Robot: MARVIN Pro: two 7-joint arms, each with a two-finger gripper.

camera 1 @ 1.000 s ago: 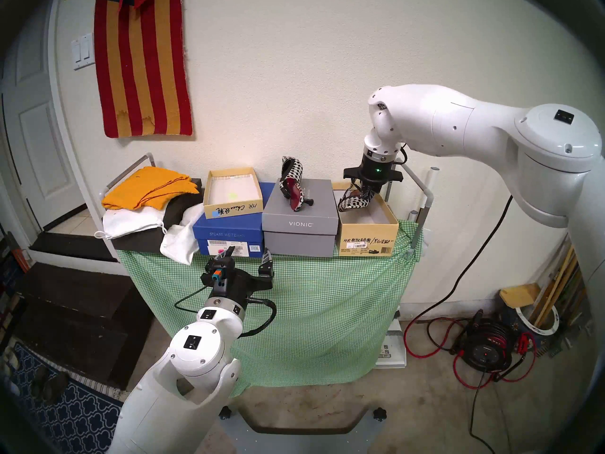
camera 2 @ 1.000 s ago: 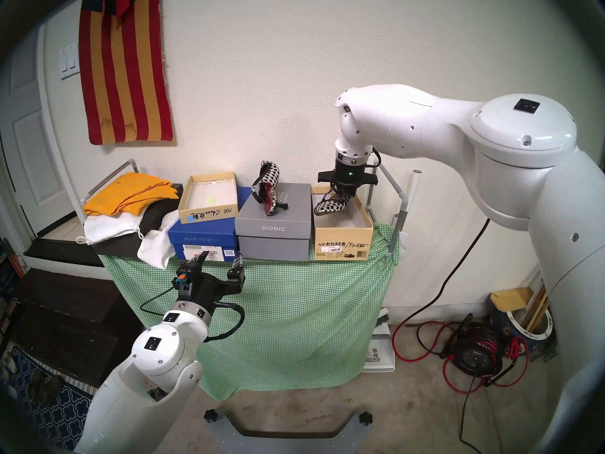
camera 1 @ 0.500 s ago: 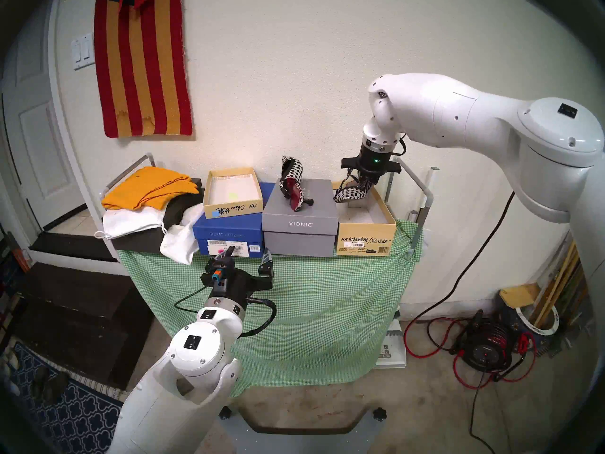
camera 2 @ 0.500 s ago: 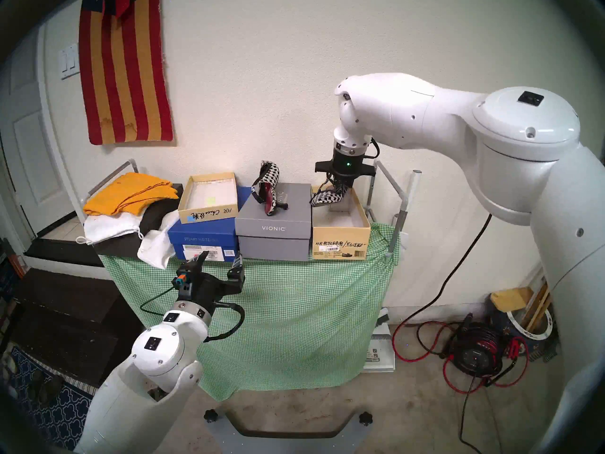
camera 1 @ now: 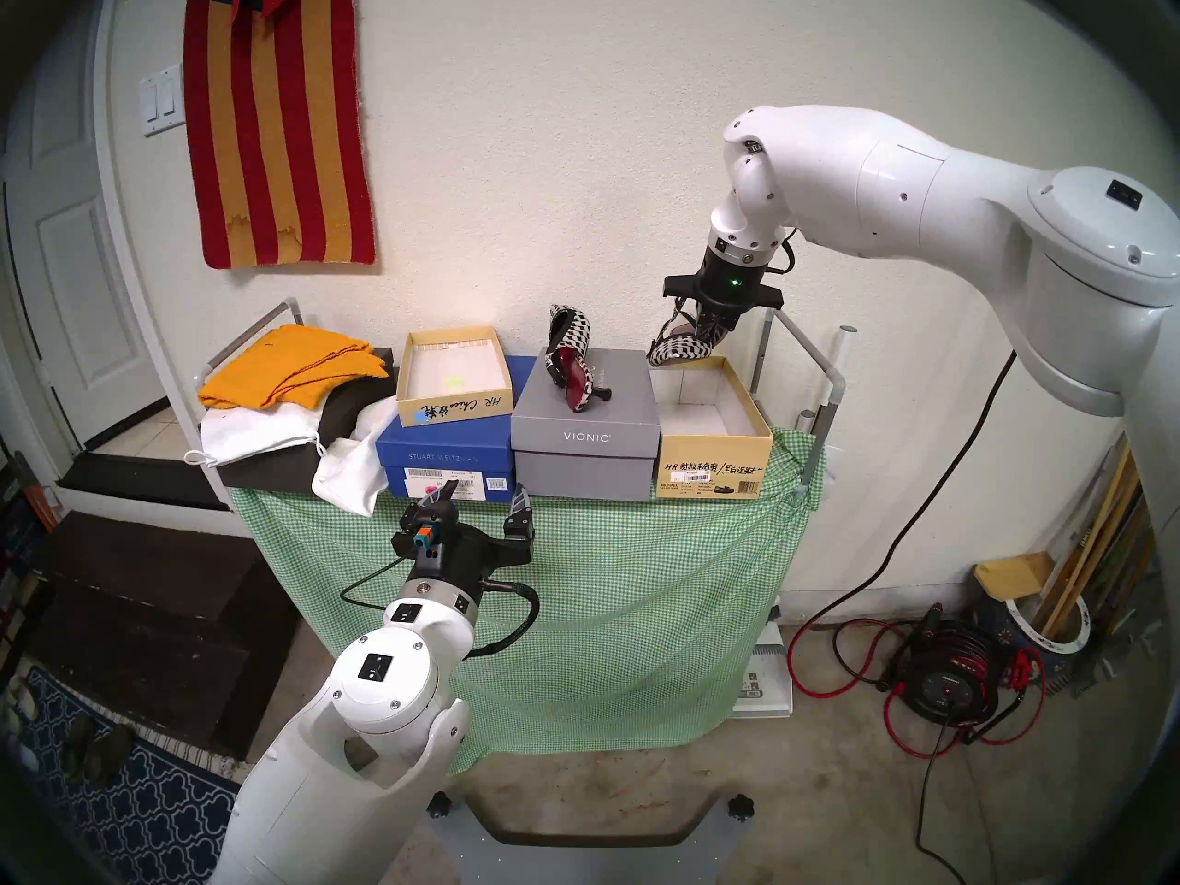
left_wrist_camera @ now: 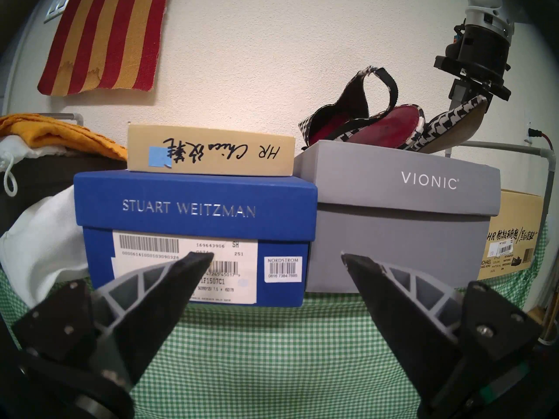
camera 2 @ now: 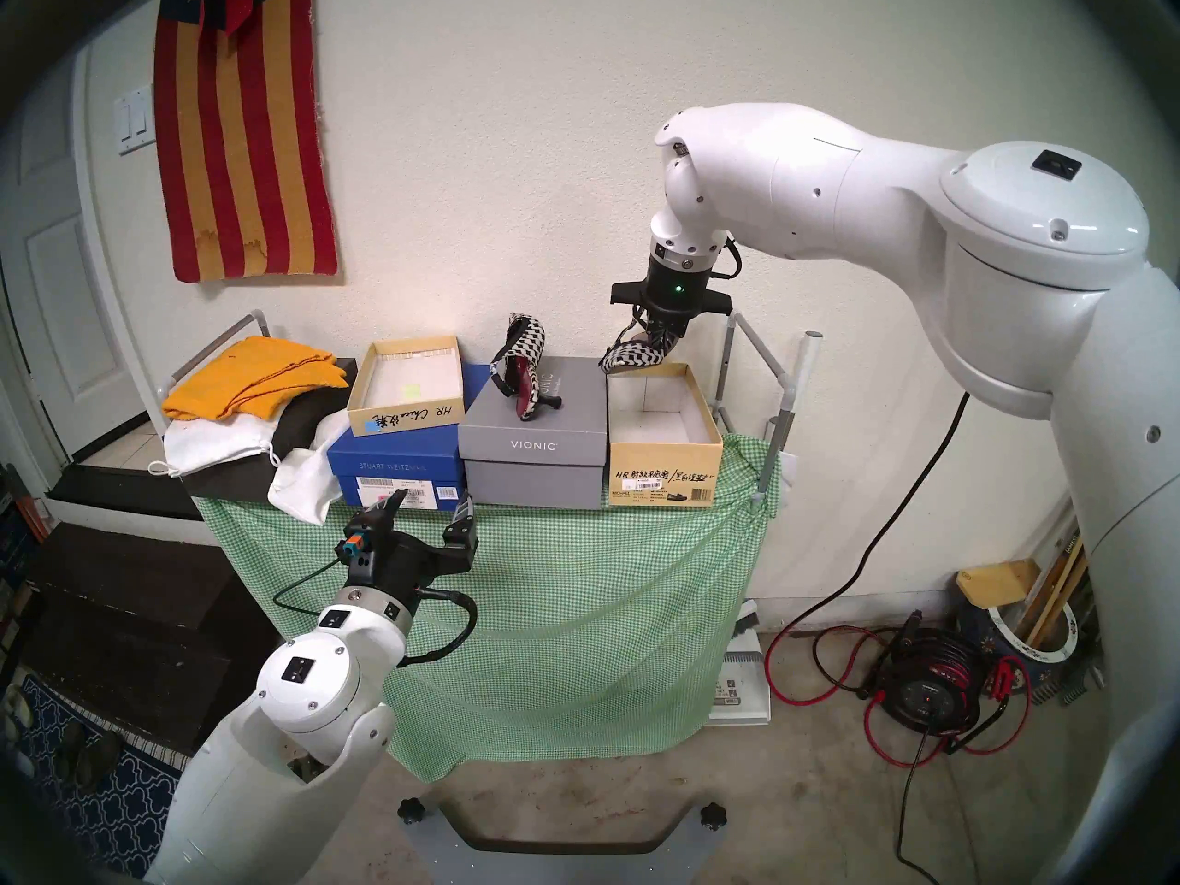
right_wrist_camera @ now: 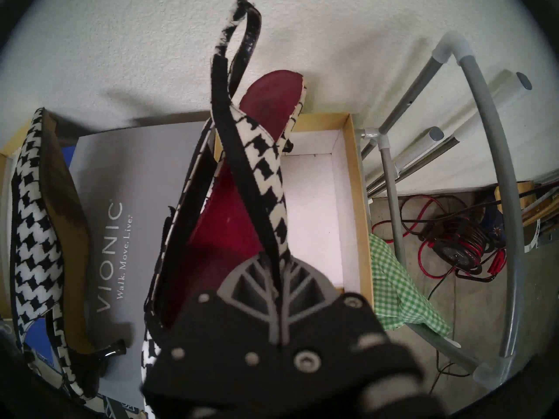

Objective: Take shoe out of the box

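The right claw [camera 1: 707,332] was closed on the shoe [camera 1: 680,347], a black-and-white houndstooth slingback with a red lining. In the right wrist view its fingers [right_wrist_camera: 298,284] pinched the shoe's upper edge, with the strap looping up past them. The shoe hung clear above the far left corner of the box [camera 1: 715,459], toe pointing left and over the edge of the grey box [camera 1: 584,443]. No part of it touched the box's rim in the head views.

The box stood open at the right end of the desk [camera 1: 594,583], its white inside bare, black handwriting and a barcode label on its near face. It sat just beside the grey box, apparently touching it.

A second shoe [camera 1: 570,360] of the same pattern rested on the grey box's lid, propped on its side, heel toward the near edge.

To the left stood a blue box [camera 1: 447,462] with a small tan box [camera 1: 454,379] on top, open and holding no shoe. Yellow cloth [camera 1: 290,363] and white bags [camera 1: 255,433] lay at the far left.

The left claw [camera 1: 483,502] was open and held nothing, poised at the desk's near edge facing the blue and grey boxes, well apart from the shoe.
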